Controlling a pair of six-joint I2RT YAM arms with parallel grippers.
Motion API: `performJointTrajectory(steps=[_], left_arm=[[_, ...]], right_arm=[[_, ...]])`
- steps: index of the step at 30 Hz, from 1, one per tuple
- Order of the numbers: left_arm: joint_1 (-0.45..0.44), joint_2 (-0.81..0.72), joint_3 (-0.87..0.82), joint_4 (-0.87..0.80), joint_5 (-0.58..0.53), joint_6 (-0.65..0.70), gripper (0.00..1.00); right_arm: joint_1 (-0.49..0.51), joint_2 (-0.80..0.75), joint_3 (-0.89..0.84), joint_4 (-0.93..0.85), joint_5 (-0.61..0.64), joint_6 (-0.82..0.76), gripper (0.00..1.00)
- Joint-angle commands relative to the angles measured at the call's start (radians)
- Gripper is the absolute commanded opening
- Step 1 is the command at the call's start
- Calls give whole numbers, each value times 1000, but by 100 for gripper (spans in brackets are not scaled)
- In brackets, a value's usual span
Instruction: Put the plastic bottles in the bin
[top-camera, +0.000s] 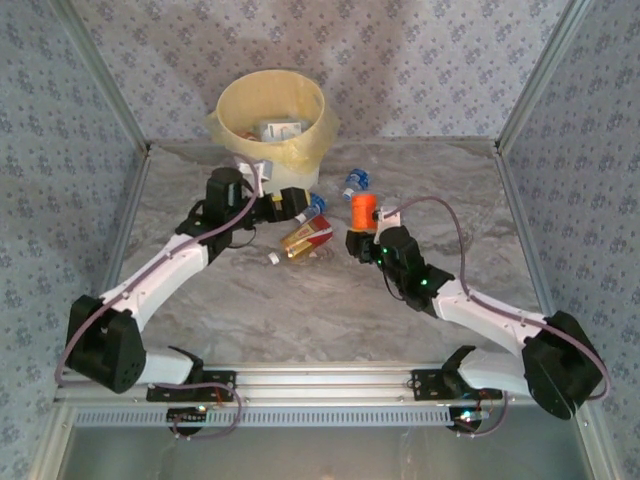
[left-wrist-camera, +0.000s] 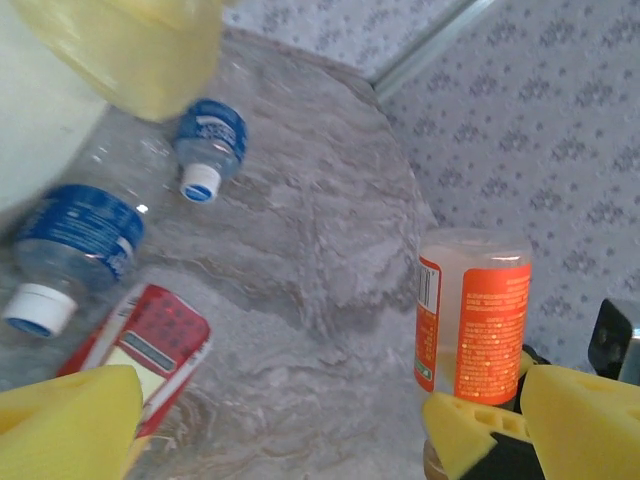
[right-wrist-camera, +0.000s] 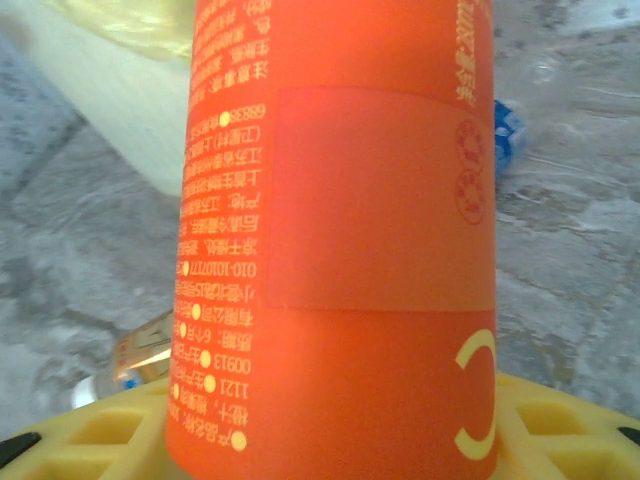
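The cream-yellow bin (top-camera: 270, 110) stands at the back with a few things inside it. My right gripper (top-camera: 360, 240) is shut on an upright orange-labelled bottle (top-camera: 363, 210), whose label looms large in the right wrist view (right-wrist-camera: 340, 250) between the yellow fingers (right-wrist-camera: 90, 440). My left gripper (top-camera: 290, 205) is open beside the bin's base, and its yellow fingers (left-wrist-camera: 70, 420) have nothing between them. A red and gold bottle (top-camera: 305, 238) lies just in front of it. Two blue-labelled bottles (left-wrist-camera: 80, 240) (left-wrist-camera: 210, 145) lie by the bin wall (left-wrist-camera: 30, 120).
A small white cap (top-camera: 272, 259) sits on the neck of the red bottle. Metal frame posts (top-camera: 520, 90) and patterned walls close in the sides and back. Open tabletop (top-camera: 320, 310) stretches between the arms toward the near rail.
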Motion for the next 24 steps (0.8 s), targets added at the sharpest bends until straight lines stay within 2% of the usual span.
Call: performJointTrajectory(steps=[1,3,9,12,15,19,24], left_arm=[[-44,46,66,105,109,13,98],[-77,92,117,75,153,34,98],[-146,174,213,30,111,53,98],[-153,195,223,27,32,17,98],[-155,211,219,44,22,4,98],[-158,234,241,-10,-5,6,97],[-161,251,241,10,-22,-31,89]], right_arm=[[7,-29,-22,90,-104,-15,37],[6,-20,-27,136,-140,-12,38],[8,40,-5,245,-233,0,38],[9,63,29,234,-258,10,38],[12,85,55,218,-251,14,38],[12,106,81,218,-264,8,38],[22,127,107,233,-291,-2,39]])
